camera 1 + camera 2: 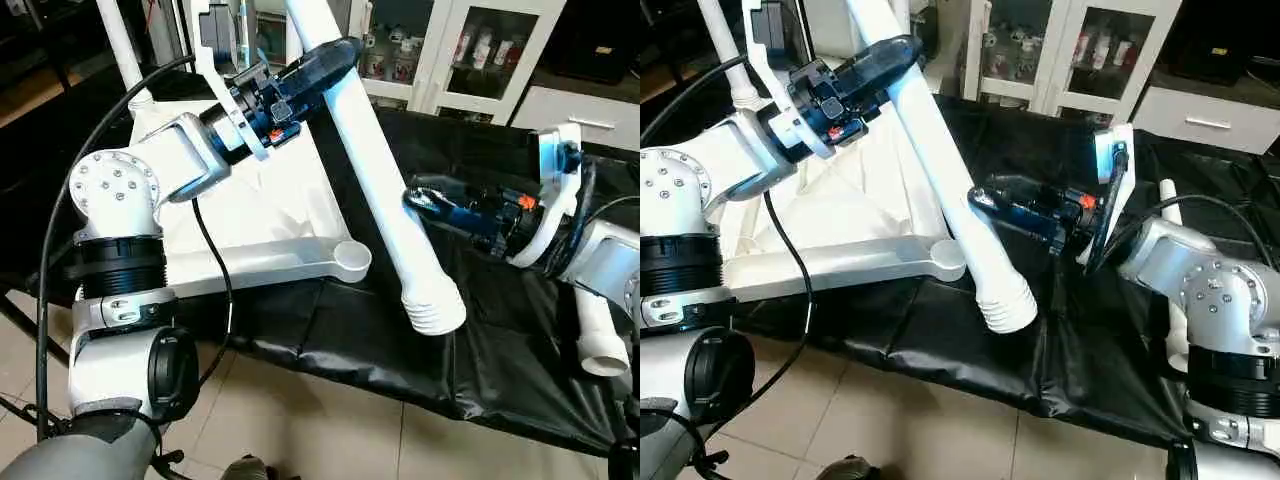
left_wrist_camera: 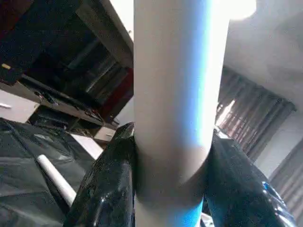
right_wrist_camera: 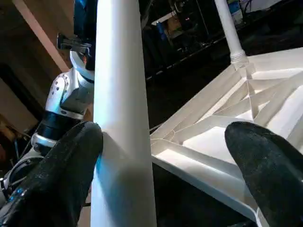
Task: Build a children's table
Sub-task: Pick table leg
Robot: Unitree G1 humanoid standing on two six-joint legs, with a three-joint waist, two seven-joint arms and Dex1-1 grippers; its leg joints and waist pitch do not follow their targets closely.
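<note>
My left end effector (image 1: 330,62) is clamped on a long white leg (image 1: 375,170), one black finger pressed to each side of the tube. The leg slants from the upper edge of my head view down to its ribbed, threaded end (image 1: 433,308), which hangs free above the black sheet (image 1: 330,350), just beside the open corner socket (image 1: 351,260) of the white table panel (image 1: 265,215). The leg's upper end is cut off by the frame, so I cannot see how far it runs.

My right end effector (image 1: 985,200) is spread wide beside the same leg, lower on the tube. From that wrist, one finger (image 3: 61,165) lies against the tube and the other (image 3: 265,165) stands well apart over the panel's ribbed underside, so it grips nothing.

The panel lies upside down on the sheet, and my left forearm (image 1: 150,170) covers much of its ribbing. A second leg (image 1: 122,45) stands upright at the far corner, its top cut off. Another white tube (image 1: 600,340) lies on the sheet under my right arm, largely hidden by it; I can make out its open end. Its other end (image 1: 1168,200) peeks out behind my right wrist. Behind the sheet stand white cabinets with glass doors (image 1: 480,50), their contents too small to tell.
</note>
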